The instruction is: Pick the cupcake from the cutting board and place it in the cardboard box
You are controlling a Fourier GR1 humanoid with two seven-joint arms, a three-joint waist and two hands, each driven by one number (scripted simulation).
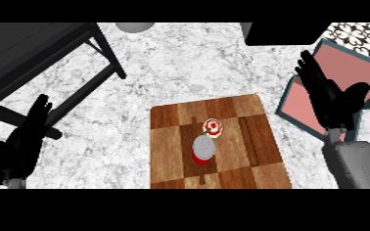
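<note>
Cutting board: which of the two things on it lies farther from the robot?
The cupcake with white-and-red top; the larger grey-topped red thing lies nearer.

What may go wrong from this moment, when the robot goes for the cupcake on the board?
1. The cupcake stands very near a red can with a grey top on the cutting board. The open right hand might knock the can when it closes on the cupcake.
2. The box lies at the view's right edge, partly hidden by that hand, so placing the cupcake in it may be hard to judge.
</note>
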